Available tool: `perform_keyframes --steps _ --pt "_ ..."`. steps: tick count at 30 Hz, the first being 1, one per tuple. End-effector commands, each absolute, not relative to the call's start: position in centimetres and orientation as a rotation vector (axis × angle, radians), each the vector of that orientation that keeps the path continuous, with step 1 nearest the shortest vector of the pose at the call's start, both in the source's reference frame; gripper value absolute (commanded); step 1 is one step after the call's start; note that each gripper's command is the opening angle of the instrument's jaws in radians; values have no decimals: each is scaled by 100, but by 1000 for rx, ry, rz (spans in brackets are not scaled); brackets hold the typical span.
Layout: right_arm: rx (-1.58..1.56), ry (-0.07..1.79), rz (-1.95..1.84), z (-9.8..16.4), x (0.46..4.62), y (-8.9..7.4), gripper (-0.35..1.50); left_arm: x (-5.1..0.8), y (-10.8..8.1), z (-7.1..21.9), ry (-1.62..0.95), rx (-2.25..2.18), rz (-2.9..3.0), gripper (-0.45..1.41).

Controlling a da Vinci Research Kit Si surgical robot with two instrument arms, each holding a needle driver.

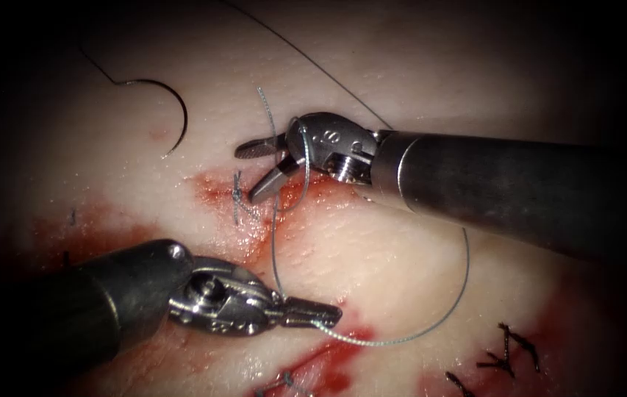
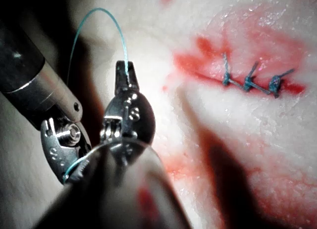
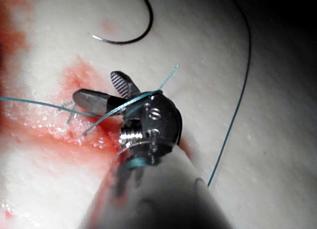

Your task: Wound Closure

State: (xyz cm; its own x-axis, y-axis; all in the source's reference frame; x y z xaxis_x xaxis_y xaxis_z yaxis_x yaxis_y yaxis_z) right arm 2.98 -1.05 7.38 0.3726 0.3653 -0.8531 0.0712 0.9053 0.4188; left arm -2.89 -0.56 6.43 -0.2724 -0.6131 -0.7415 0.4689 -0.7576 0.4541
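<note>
With 3 stitches (image 2: 247, 80) already tied, the needle (image 1: 170, 117) lies free on the tissue (image 1: 401, 257) upper left, the left tool (image 1: 313, 314) grips the thread (image 1: 431, 323), and the right tool (image 1: 265, 165) gapes wide, thread looped around it.

Thread (image 1: 275, 220) running slack between right tool (image 1: 262, 167), jaws spread, and left tool (image 1: 313, 315), jaws closed on thread. Wide loop of thread right of left tool. Needle (image 1: 170, 121) lying free on tissue (image 1: 401, 81), thread attached at its tail end; bare tissue around needle.
</note>
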Motion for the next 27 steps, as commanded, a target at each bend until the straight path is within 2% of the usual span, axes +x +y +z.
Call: perform_keyframes --steps 1,6,13,18,27 --pt "423 1167 181 749 303 -101 143 -294 -49 643 -207 1298 -2058 -45" --pt "426 1091 137 756 302 -109 146 -293 -38 624 -269 1297 -2005 -45" --pt "583 1088 29 744 278 -133 146 -253 5 607 -460 1298 -1977 -45" --pt "715 1114 -13 738 271 -143 136 -233 29 611 -493 1265 -1939 -45" --pt "897 1167 -41 738 282 -151 138 -229 52 642 -484 1222 -1877 -45"
